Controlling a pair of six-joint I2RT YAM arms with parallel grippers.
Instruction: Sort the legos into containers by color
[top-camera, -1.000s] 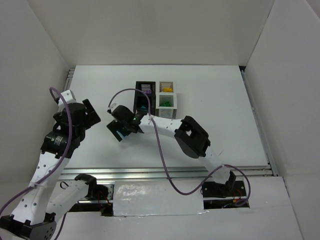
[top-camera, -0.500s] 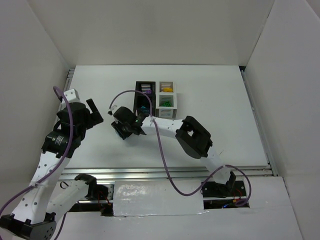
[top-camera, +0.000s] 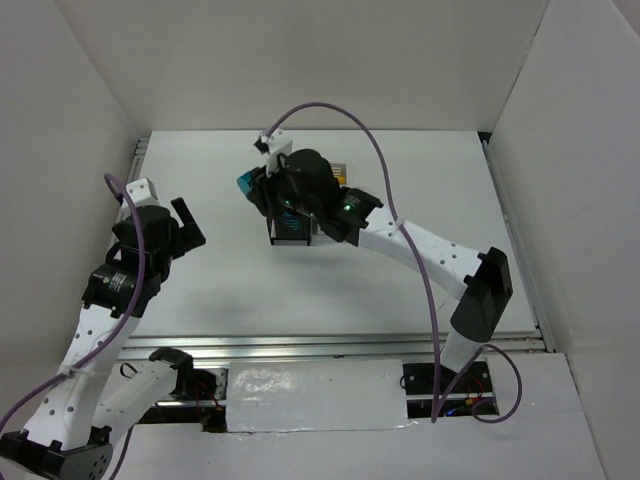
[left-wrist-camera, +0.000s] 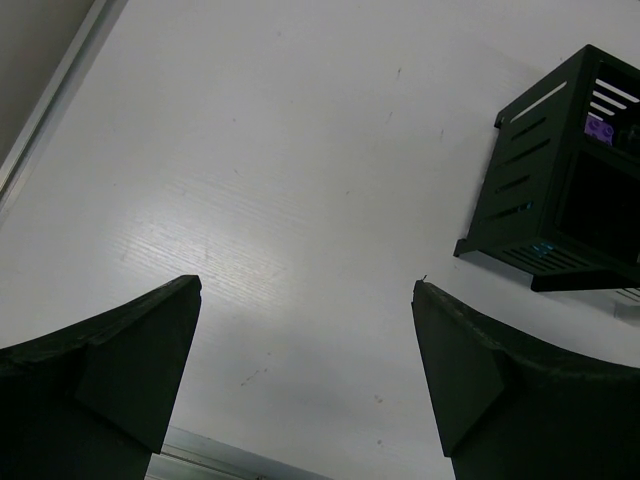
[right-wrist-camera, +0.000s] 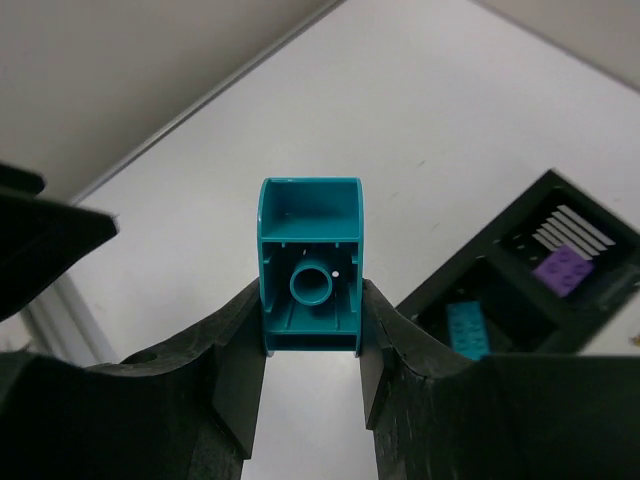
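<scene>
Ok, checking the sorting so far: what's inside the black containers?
Right wrist view: one black container holds a purple lego, the adjoining one a teal lego. A finger of the right gripper covers that one's near corner, possibly hiding more.

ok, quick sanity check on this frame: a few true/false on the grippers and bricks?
1. The right gripper is shut on a teal brick. True.
2. The left gripper holds a yellow brick. False: it is open and empty.
3. A purple brick lies in one of the black containers. True.
4. The held teal brick rests inside a container. False: it is held above the table, beside the containers.
5. No teal brick is in any container. False: a second teal brick lies in the black compartment next to the purple one.
</scene>
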